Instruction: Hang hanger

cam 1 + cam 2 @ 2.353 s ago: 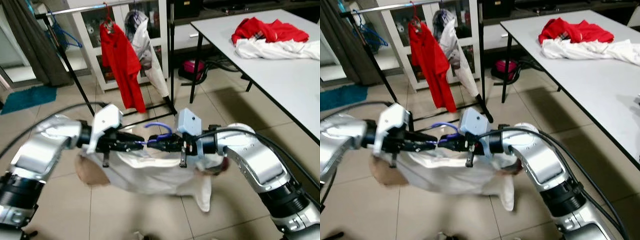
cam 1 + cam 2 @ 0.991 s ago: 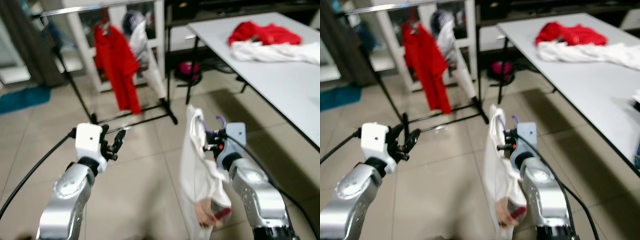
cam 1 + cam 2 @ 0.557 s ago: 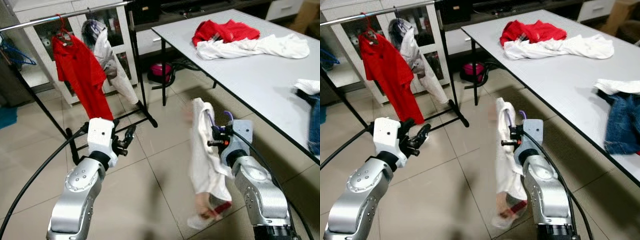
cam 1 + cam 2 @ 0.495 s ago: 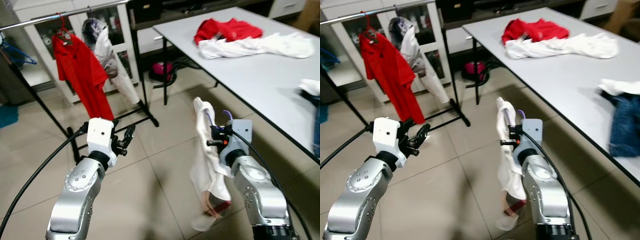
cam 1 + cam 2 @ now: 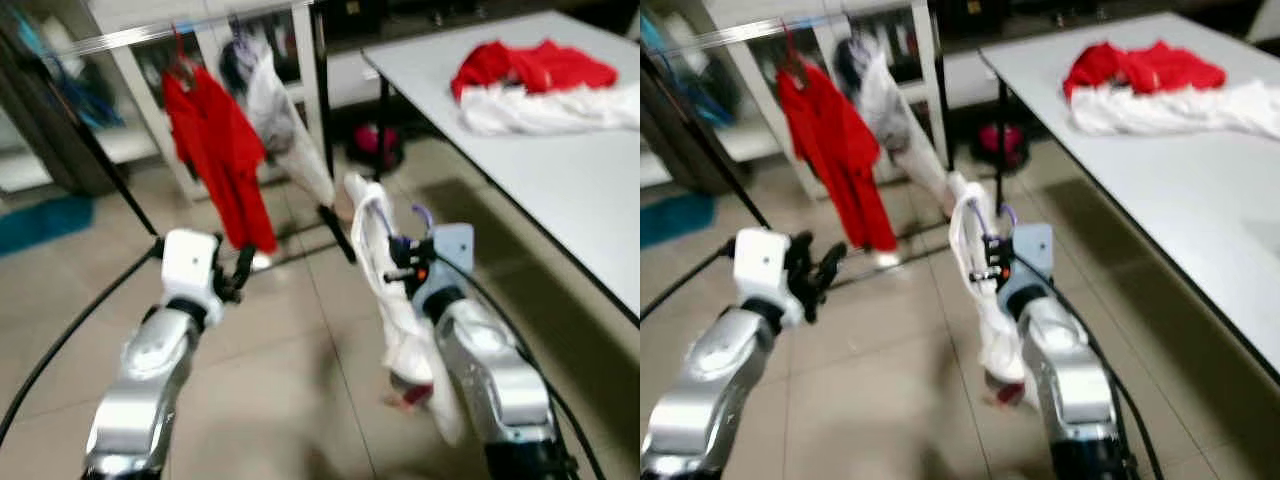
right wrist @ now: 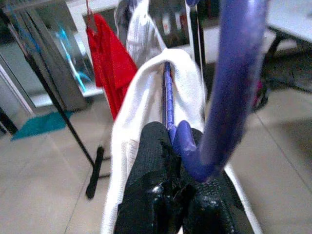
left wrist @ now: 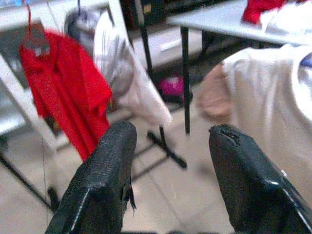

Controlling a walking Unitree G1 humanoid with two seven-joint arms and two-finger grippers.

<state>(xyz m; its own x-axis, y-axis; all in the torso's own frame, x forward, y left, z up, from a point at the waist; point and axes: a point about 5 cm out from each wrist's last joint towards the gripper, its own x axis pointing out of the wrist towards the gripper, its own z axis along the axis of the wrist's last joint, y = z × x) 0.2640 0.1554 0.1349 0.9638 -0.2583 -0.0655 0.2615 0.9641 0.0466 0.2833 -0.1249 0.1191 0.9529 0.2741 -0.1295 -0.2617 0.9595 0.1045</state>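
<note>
Table: its long edge runs along my right; a red garment and a white one lie heaped toward its far end.
Rail: it crosses the room ahead of me, blurred, with a red shirt and a pale shirt hung on it and bare bar to either side of them.
View: it is smeared and the rail stands nearer and more central than a moment ago, so I judge that I am turning and stepping toward it; the things themselves have not moved.
White shirt: it hangs from the hanger in my right gripper, swinging over the floor between me and the rail.
Hanger: purple, its hook rises from my right gripper, well short of the rail.
Right gripper: clamped tight on the hanger's neck, held up in front of me.
Left gripper: fingers spread, nothing between them; it let go of the shirt a second or two ago and now points at the rail.
Meaning: the load is on my right arm alone; what remains is to close in, lift the hook over the bar and release.
Risk: the swinging shirt could foul the red shirt if I aim too close to it.
</note>
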